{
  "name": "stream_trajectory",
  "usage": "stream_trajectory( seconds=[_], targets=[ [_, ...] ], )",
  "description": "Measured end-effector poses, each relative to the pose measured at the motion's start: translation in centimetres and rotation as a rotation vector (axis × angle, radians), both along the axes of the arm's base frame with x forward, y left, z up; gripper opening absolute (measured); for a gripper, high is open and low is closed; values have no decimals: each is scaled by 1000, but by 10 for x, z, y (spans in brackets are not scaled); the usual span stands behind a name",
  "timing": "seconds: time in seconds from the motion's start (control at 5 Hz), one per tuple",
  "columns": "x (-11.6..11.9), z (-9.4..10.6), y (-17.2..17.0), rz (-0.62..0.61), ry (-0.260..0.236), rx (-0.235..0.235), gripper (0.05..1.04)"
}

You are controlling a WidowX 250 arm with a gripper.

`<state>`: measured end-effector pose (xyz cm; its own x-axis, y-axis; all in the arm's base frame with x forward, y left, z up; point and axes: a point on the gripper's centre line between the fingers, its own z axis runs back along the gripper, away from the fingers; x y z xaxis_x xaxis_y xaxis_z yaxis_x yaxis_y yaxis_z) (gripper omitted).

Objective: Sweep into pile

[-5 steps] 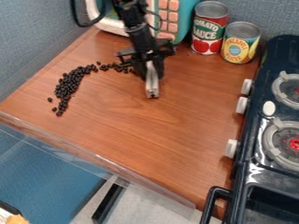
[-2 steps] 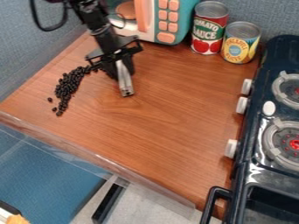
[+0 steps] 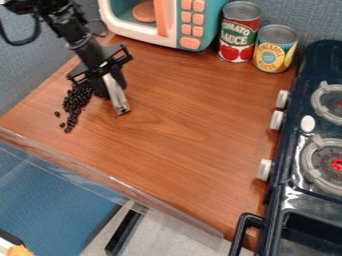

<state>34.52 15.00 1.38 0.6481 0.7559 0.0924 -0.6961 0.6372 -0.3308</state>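
The gripper [image 3: 111,90] hangs low over the left part of the wooden counter, directly to the right of the black beans. It is shut on a silver-grey bar-like tool [image 3: 115,94], which slants down toward the front and right. The black beans [image 3: 75,104] lie in a narrow heap running from beside the gripper toward the counter's left front edge, with a few loose ones at its lower end. The gripper and arm hide the upper end of the heap.
A toy microwave [image 3: 190,25] stands at the back, with a tomato sauce can [image 3: 238,32] and a yellow-labelled can [image 3: 274,49] to its right. A dark toy stove [image 3: 294,150] lines the right side. The counter's front edge [image 3: 120,186] drops off diagonally.
The gripper has moved left with the tool, from below the microwave to beside the heap. The strand of beans that trailed right is now gathered at or hidden behind the gripper.
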Motion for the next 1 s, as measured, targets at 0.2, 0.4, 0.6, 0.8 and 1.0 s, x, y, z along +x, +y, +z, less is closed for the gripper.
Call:
stream_trajectory(
  seconds=[0.2,0.4,0.6,0.8,1.0],
  targets=[
    [-11,0,9,19,5,-26,390],
    [-18,-1,15,16,4,-30,387],
    [-24,-1,17,20,5,-34,385],
    [-26,1,13,34,-10,-45,385],
    [-18,12,-3,31,-27,-57,385]
  ],
)
